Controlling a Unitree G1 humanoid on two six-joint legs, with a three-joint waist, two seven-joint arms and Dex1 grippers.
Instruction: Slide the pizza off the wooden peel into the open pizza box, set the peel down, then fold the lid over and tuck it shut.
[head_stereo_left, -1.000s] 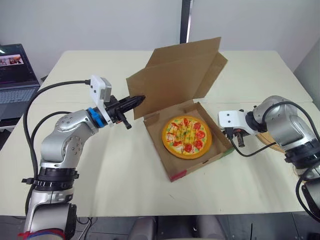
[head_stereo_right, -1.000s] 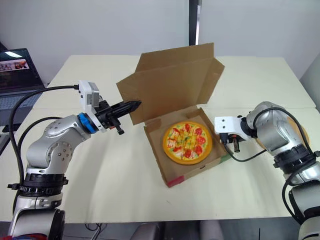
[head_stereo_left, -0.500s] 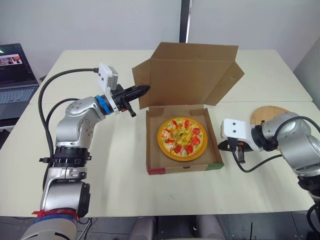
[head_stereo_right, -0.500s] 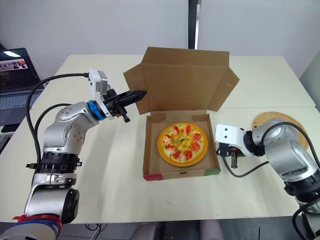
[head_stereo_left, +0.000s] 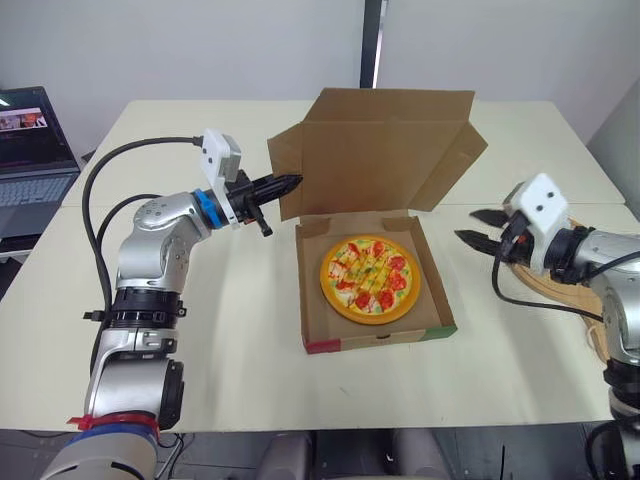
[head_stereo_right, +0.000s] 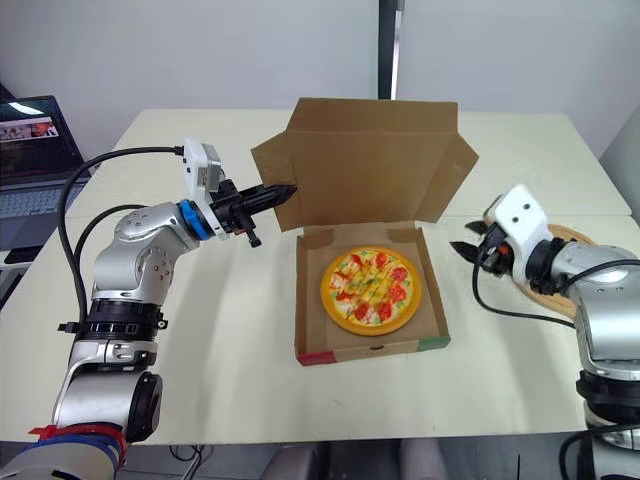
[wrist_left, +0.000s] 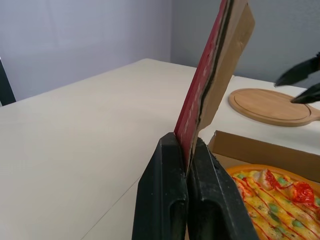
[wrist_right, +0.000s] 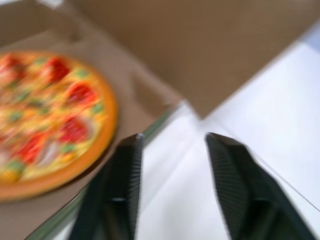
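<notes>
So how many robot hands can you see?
2. The left hand is shut on the lid's side flap, left of the pizza box. The right hand is open over the table, between the box and the wooden peel.

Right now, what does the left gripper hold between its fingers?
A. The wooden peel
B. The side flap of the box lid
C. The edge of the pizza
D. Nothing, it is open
B: the left wrist view shows the left gripper shut on the edge of the lid's side flap, while the pizza and the wooden peel lie apart from it.
</notes>
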